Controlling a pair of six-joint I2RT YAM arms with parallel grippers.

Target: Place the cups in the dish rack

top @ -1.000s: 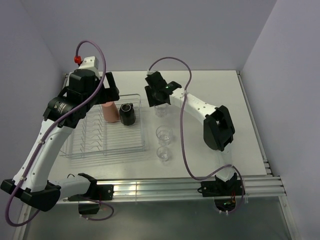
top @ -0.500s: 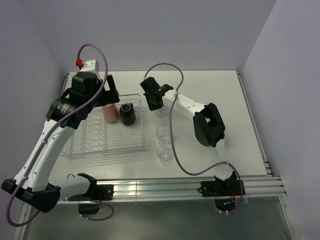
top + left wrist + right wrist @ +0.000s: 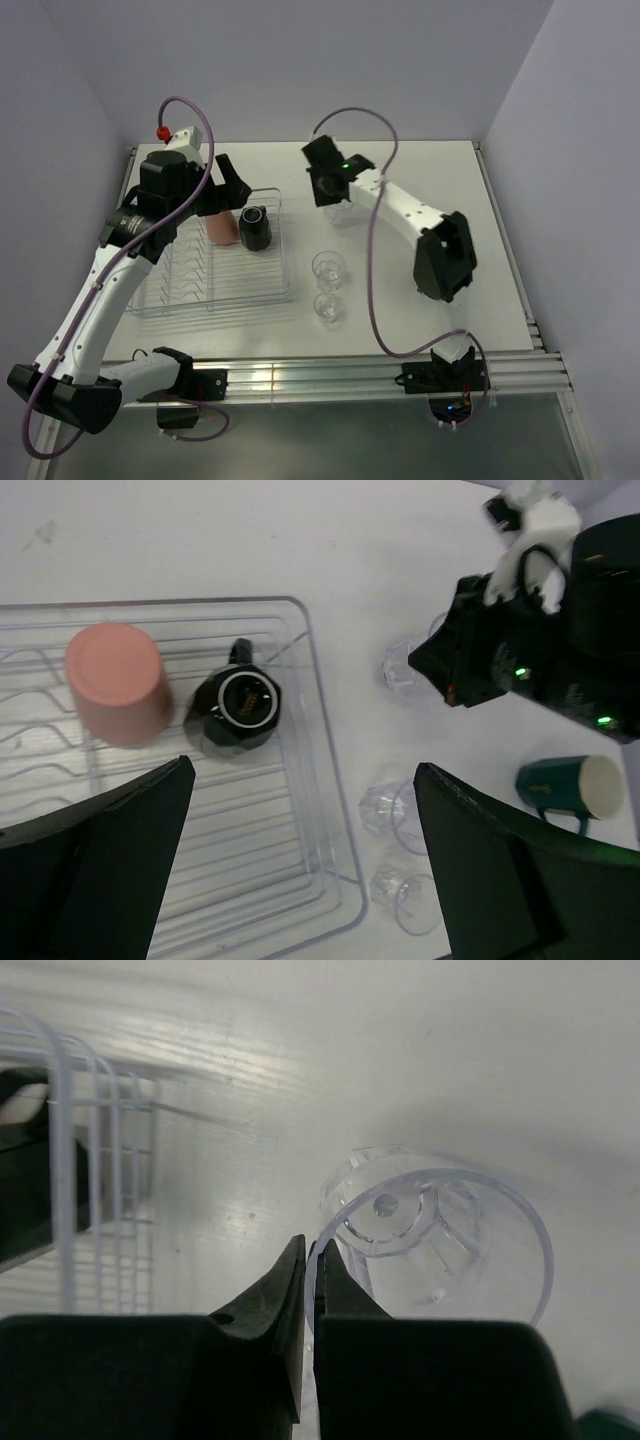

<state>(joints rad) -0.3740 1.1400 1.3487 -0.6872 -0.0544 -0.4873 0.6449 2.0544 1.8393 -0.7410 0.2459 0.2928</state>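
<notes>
Clear plastic dish rack (image 3: 212,301), ribbed and raised at the rim, lying on the white table (image 3: 430,165) and serving as reference for all entries. Item one: clear tumbler (image 3: 452,1222), standing off the rack's far right corner, outside the rim; the right gripper (image 3: 310,1262) has its two dark fingers pressed together over the near edge of the tumbler's mouth, one inside the wall and one outside, so the cup sits directly ahead of and below the fingertips. Whether its base touches the table cannot be told. Item two: salmon-orange cup (image 3: 117,681), inside the rack at its far end, closed end up. Item three: black mug (image 3: 241,706), inside the rack just right of the salmon-orange cup. Items four and five: two clear tumblers (image 3: 328,268), outside the rack, close beside its right rim, one nearer the arm bases than the other. Item six: dark green mug (image 3: 568,786) with white inside, standing upright, well right of the rack. Left gripper (image 3: 302,770): fingers spread wide, holding nothing, above the rack's far end.
</notes>
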